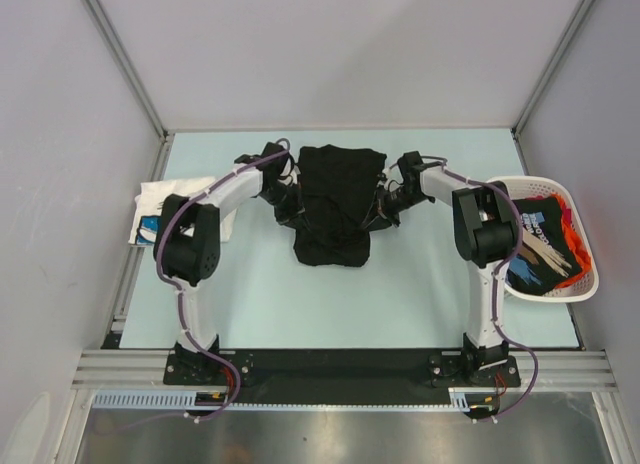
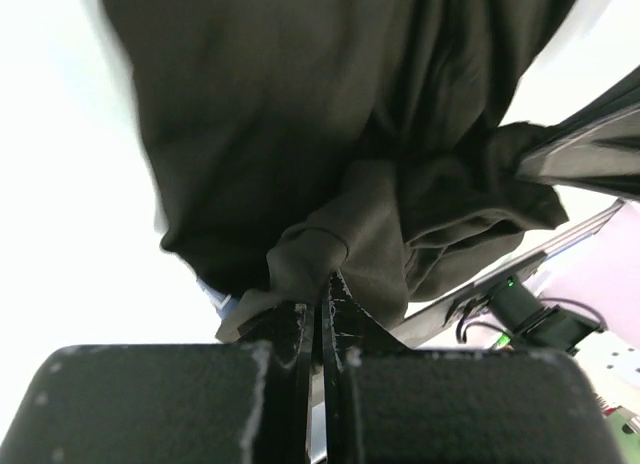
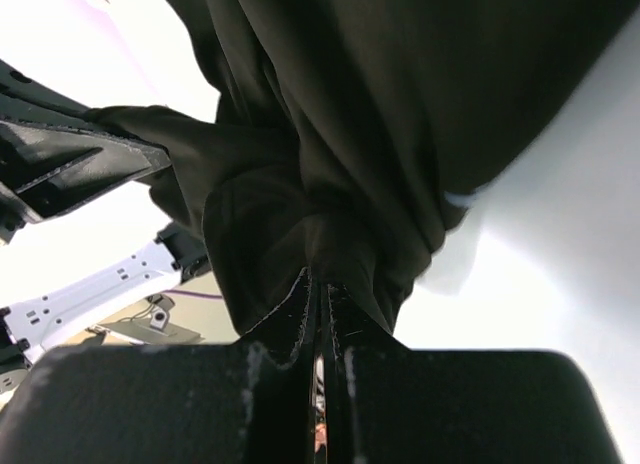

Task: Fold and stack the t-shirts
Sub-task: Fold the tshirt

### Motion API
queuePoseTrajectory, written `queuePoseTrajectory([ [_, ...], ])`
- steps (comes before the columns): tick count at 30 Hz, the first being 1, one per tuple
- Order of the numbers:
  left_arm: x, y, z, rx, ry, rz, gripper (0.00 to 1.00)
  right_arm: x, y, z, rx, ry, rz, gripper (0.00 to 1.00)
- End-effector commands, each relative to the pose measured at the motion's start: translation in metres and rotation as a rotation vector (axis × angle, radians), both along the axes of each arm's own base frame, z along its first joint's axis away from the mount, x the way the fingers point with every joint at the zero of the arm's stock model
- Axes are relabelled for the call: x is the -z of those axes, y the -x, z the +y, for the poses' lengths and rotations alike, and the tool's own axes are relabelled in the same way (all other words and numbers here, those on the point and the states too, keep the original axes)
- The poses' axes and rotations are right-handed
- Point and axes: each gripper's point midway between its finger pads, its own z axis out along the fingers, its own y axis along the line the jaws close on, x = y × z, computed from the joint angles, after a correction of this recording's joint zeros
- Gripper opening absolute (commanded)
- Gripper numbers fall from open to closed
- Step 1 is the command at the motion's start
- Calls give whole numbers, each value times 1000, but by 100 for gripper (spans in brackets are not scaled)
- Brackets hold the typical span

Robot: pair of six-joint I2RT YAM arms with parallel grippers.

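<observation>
- At the left of the top view, we see a white t-shirt that seems already folded.
- In the centre, our left gripper pinches the black t-shirt, which is only partly folded, and the right gripper pinches it too.
- At the right, other t-shirts wait in the basket.

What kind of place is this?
Probably a robotics lab cell, not a home: plain panels in metal framing enclose a pale table, with a left arm and a right arm bolted at its near edge.

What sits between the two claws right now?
Only the black t-shirt, bunched; left claw and right claw each pinch a side. Top view shows it.
</observation>
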Motion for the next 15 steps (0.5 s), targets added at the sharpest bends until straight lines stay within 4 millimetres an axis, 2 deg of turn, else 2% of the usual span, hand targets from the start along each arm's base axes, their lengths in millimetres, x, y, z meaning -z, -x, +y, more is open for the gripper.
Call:
queuePoseTrajectory([
  [1, -9, -25, -9, 30, 33, -45, 2, -5, -29, 5, 30, -24, -46, 0],
  [2, -7, -25, -8, 30, 31, -31, 10, -2, -32, 6, 35, -19, -40, 0],
  [3, 0, -26, -8, 29, 21, -13, 46, -1, -37, 7, 39, -19, -42, 0],
  [4, -1, -30, -7, 27, 8, -21, 71, -7, -45, 10, 39, -28, -66, 0],
  [5, 0, -29, -5, 24, -7, -9, 98, 3, -49, 10, 43, -19, -50, 0],
  [6, 1, -30, -5, 26, -11, -10, 100, 4, -54, 9, 50, -9, -49, 0],
  [7, 2, -31, -2, 22, -20, -12, 100, 4, -61, 10, 53, -5, -66, 6],
  [10, 1, -32, 3, 10, -31, -14, 100, 3, -77, 7, 74, 35, -123, 36],
  [12, -7, -34, 7, 1, -36, -38, 100, -15, -89, 1, 107, 77, -214, 44],
  [13, -9, -36, 10, 0, -36, -53, 100, -15, -97, -7, 142, 140, -257, 51],
  [14, -11, -38, 14, -8, -46, -66, 100, -35, -98, -14, 173, 160, -312, 52],
  [15, -21, -40, 15, -8, -37, -99, 100, -42, -108, -22, 215, 191, -374, 55],
])
